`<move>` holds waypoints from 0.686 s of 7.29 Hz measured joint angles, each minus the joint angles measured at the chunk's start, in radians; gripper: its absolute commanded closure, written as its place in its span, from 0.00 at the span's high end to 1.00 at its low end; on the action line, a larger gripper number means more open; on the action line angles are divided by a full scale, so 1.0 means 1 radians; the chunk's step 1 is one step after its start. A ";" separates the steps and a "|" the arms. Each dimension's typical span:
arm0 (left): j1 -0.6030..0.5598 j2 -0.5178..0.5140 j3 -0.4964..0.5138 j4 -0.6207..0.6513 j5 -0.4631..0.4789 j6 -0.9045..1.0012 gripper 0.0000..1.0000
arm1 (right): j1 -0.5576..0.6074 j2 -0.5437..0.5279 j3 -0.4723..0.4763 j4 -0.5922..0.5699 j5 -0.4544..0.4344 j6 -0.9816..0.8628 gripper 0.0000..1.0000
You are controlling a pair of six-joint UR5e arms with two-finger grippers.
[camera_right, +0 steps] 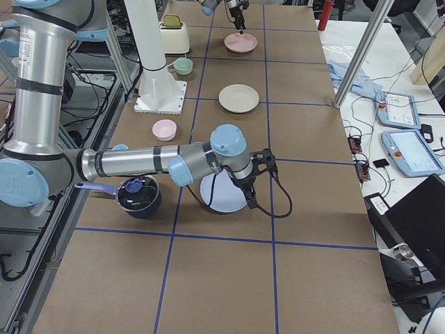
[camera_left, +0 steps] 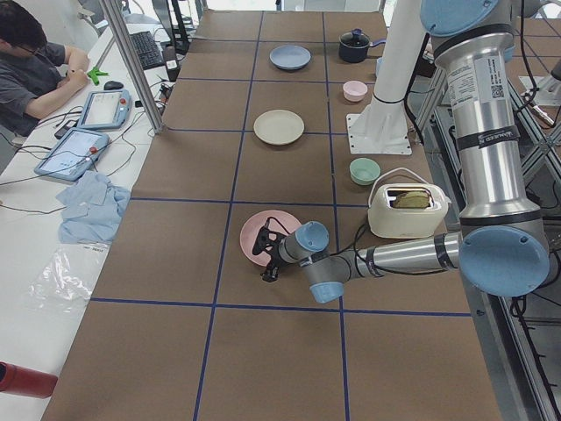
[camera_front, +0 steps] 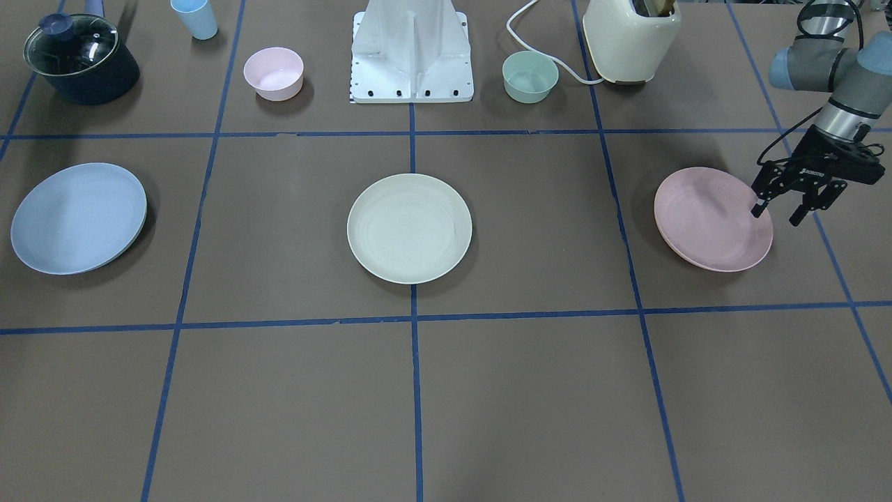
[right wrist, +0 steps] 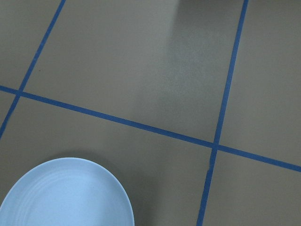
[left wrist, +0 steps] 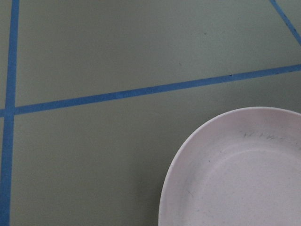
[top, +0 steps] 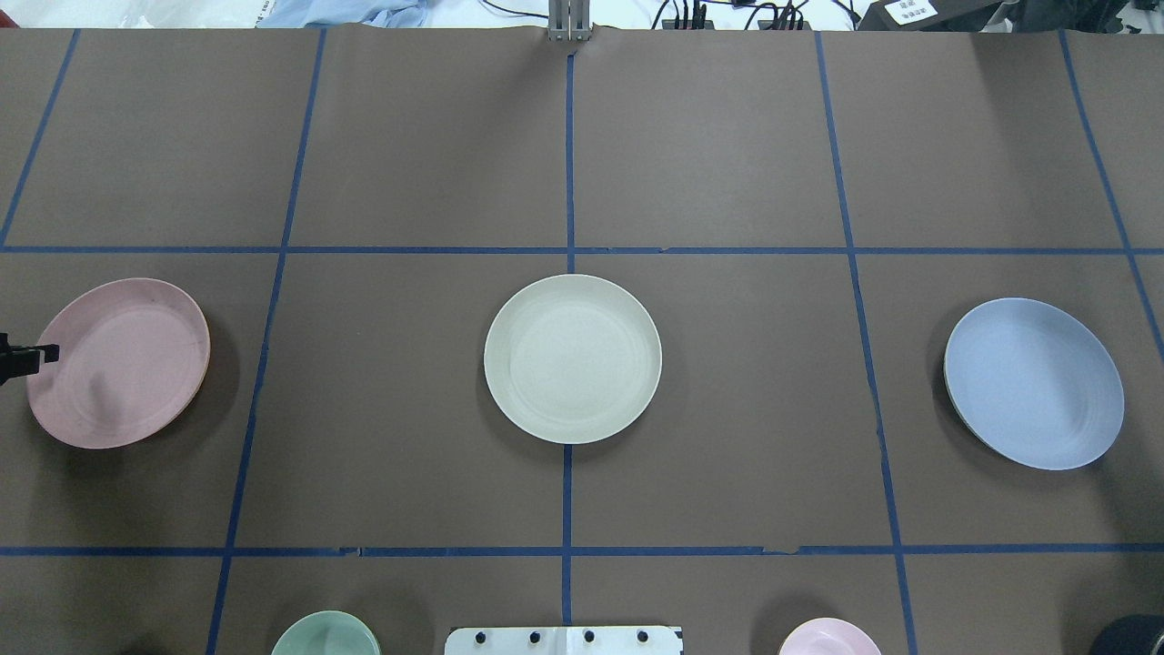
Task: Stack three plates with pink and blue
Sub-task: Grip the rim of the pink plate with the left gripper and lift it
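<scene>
left gripper point(camera_front: 775, 215): fingers spread wide and holding nothing, low at the outer rim of the pink plate point(camera_front: 707, 222); one fingertip appears to hang over the rim, the other just beyond it.
right gripper point(camera_right: 249, 200): seen only from the table's right end, high above the table by the blue plate point(camera_front: 78, 217); it is spread wide.
pink plate: pastel, round, shallow and matte with a raised rim; faint dark scuffs show near the rim in the wrist view; flat on the table point(camera_front: 529, 390) at the robot's left end.
blue plate: light blue, same size and shape, with faint concentric rings; flat at the robot's right end.
cream-green plate point(camera_front: 409, 228): pale and matte, at the centre on a blue tape line, between the other two and well apart from both.
near the robot: pink bowl point(camera_front: 273, 72), green bowl point(camera_front: 530, 77), toaster point(camera_front: 631, 43), lidded pot point(camera_front: 80, 59).
</scene>
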 measured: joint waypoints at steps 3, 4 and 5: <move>0.030 -0.005 0.004 -0.006 0.007 -0.004 0.00 | 0.000 -0.001 0.001 0.000 0.000 -0.001 1.00; 0.030 -0.006 -0.006 -0.006 0.001 -0.003 0.00 | 0.000 -0.001 0.001 0.000 0.000 -0.002 1.00; 0.027 -0.005 -0.029 -0.002 -0.027 -0.003 0.00 | 0.000 -0.001 0.001 0.000 0.001 -0.002 1.00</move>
